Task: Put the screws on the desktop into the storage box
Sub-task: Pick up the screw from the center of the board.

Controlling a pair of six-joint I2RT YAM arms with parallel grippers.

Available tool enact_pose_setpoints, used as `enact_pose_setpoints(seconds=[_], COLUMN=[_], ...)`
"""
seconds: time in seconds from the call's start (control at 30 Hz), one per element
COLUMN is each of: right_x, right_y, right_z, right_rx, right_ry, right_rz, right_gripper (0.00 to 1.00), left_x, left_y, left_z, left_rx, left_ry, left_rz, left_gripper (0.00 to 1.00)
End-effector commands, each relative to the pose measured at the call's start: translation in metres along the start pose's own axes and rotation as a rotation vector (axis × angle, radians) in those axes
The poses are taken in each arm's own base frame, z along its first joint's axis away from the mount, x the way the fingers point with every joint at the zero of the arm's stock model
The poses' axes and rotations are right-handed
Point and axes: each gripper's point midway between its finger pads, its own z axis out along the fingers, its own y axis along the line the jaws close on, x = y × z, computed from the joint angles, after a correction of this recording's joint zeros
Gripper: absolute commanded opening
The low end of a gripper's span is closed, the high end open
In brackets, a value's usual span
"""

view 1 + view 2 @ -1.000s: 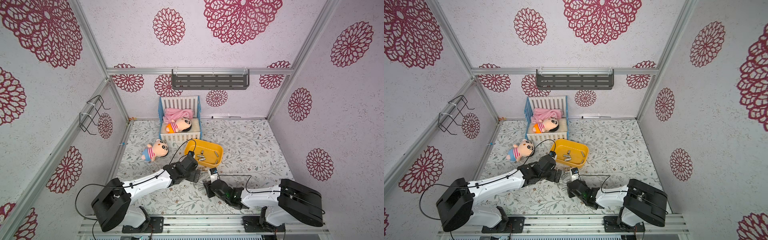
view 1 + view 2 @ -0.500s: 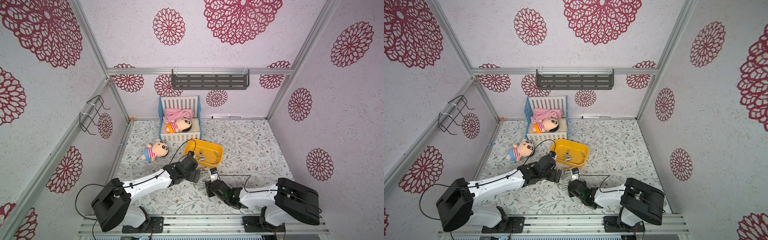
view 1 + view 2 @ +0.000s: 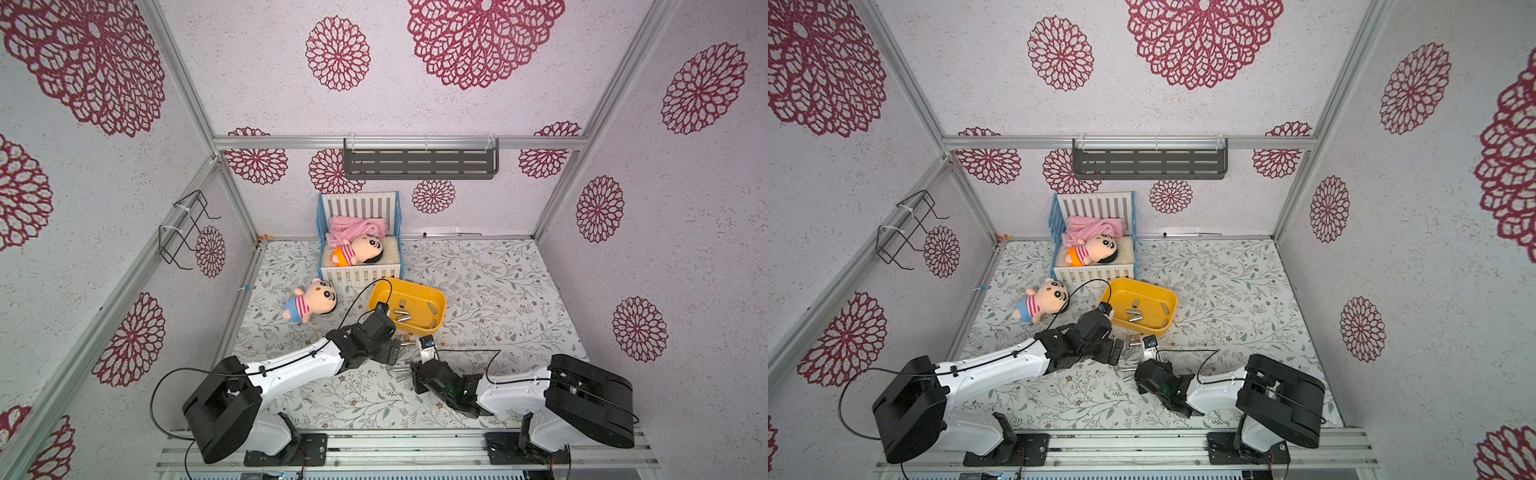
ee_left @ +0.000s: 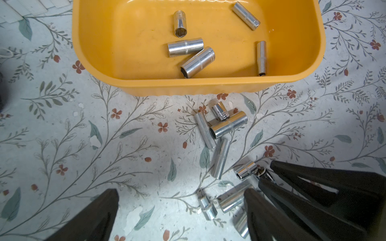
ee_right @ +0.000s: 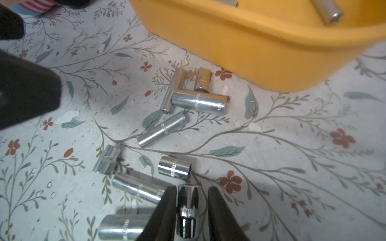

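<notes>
My right tool (image 5: 192, 187) straddles one screw (image 5: 188, 210), grip unclear; loose screws (image 5: 161, 129) crowd beside it. My left tool (image 4: 180, 191) hangs spread close by.

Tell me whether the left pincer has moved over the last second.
No. The left pincer stays at the same spot beside the storage box in both top views.

The desk (image 3: 498, 291) is white, printed with leafy vines and small flowers. A slatted crib (image 3: 365, 274) stands left of the middle of its back edge. Just in front of the crib sits a yellow box (image 3: 428, 327). A doll (image 3: 309, 301) lies apart from it, toward the left edge. Loose screws (image 4: 227, 125) lie scattered on the desk just off the box's front wall, several touching one another.
</notes>
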Motion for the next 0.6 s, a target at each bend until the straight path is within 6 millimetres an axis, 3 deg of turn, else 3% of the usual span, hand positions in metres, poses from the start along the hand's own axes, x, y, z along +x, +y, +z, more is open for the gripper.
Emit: enact_pose_setpoints(seconds=[0.0,0.27,0.57], right_x=[-0.01,-0.011,-0.013], right_y=[0.0,-0.006,-0.015], right_z=[0.001,-0.001,-0.011], right_rx=[0.031,0.057,0.084], right_ry=[-0.031,-0.035,-0.046], right_rz=[-0.005,-0.006,-0.006], right_gripper=[0.31,0.3,0.16], left_x=[-0.006,-0.007,-0.009], left_y=[-0.005,0.002,0.008], left_z=[-0.003,-0.003,-0.004], left_rx=[0.006,-0.034,-0.067], left_ry=[-0.007,-0.02,-0.031], left_rz=[0.011,0.014,0.009], left_gripper=[0.99,0.99,0.99])
